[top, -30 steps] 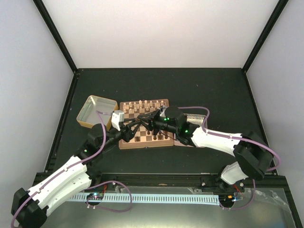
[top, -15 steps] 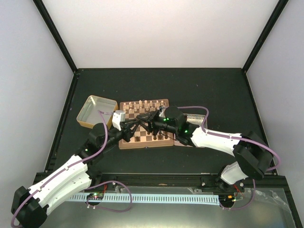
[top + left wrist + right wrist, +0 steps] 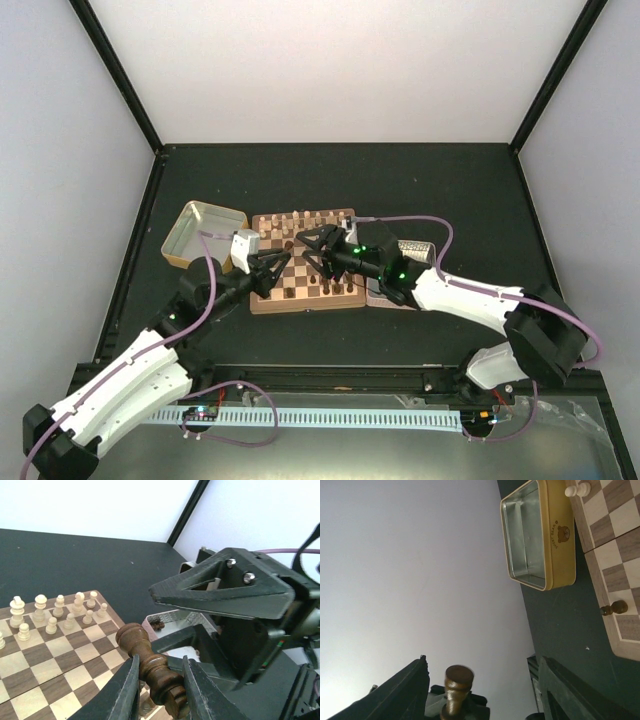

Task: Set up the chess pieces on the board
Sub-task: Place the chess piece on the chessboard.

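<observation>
My left gripper (image 3: 160,661) is shut on a dark brown chess piece (image 3: 152,667), which lies tilted between its fingers above the middle of the board. In the top view the left gripper (image 3: 283,262) and the right gripper (image 3: 313,245) meet tip to tip over the middle of the board (image 3: 300,304). The right gripper (image 3: 485,680) stands open; the piece (image 3: 456,685) shows between its spread fingers without touching them. Cream pieces (image 3: 50,612) fill the far rows. A few dark pieces (image 3: 325,288) stand on the near row.
An empty gold tin (image 3: 203,233) sits left of the board. On the right, a silver tin (image 3: 170,617) holds dark pieces (image 3: 157,625), partly hidden by the right arm. A lone dark pawn (image 3: 614,608) stands at the board's corner.
The left gripper has closed on the dark piece. The right gripper, shut on it a second ago, has opened and let it go.
</observation>
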